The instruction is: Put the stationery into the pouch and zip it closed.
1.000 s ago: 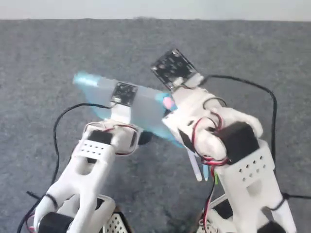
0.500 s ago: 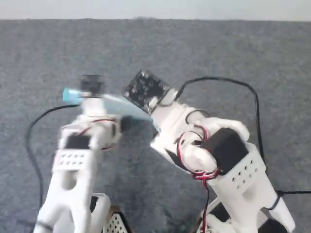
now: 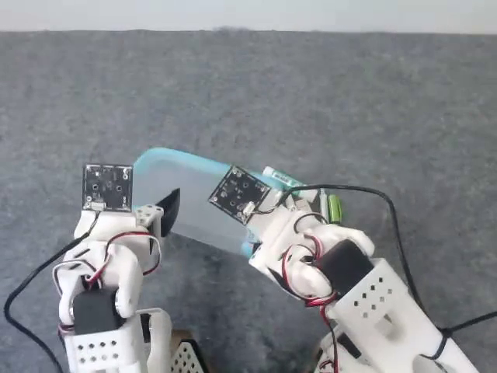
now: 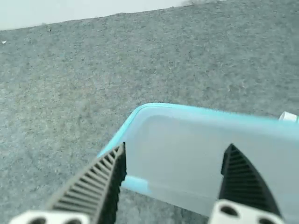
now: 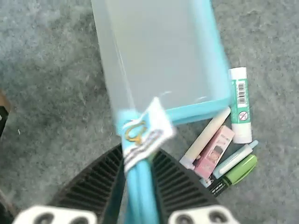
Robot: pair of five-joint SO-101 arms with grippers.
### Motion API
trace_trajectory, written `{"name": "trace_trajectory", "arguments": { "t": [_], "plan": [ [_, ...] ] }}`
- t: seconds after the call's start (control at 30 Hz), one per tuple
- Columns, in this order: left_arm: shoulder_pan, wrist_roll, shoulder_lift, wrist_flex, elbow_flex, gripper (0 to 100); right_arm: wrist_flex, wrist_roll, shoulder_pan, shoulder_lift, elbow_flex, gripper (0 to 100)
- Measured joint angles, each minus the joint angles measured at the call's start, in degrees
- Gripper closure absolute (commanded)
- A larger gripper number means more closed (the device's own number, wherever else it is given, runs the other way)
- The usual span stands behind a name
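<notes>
A: Status: right gripper (image 5: 138,156) clamped on pouch (image 5: 154,60) edge by the zip tag. Left gripper (image 4: 176,150) gaping over the other end.
B: Stationery (image 5: 212,154) loose just beside it. Loading not started; next, mouth probably needs opening.

Pouch (image 3: 194,206): frosted translucent white, turquoise edging; mat (image 3: 349,101) mottled grey. Glue stick (image 5: 239,105) white with green band; pen (image 5: 208,140) cream; box (image 5: 215,150) pink; slim marker (image 5: 236,157) white and pale blue; highlighter (image 5: 239,169) lime green, black end. Left gripper (image 4: 176,148) and right gripper (image 5: 138,156): ribbed black jaws, white bases.

pouch (image 3: 194,211) blocks centre, stationery (image 5: 214,150) clustered just beside
</notes>
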Motion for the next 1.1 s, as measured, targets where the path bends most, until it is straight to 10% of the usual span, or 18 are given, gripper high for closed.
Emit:
{"name": "trace_trajectory", "arguments": {
  "t": [0.67,0.87,1.1],
  "plan": [
    [6.9,-3.4,-0.7,2.1,2.5,63,6.1,-8.4,8.6,36.8,-34.6,99.1],
    [3.0,-2.2,-0.3,-15.6,16.0,66,6.9,-5.8,13.5,37.3,-27.9,98.5],
    [1.8,-1.8,-0.3,-16.5,16.6,66,3.7,0.6,20.2,37.3,-11.2,78.3]
  ]
}}
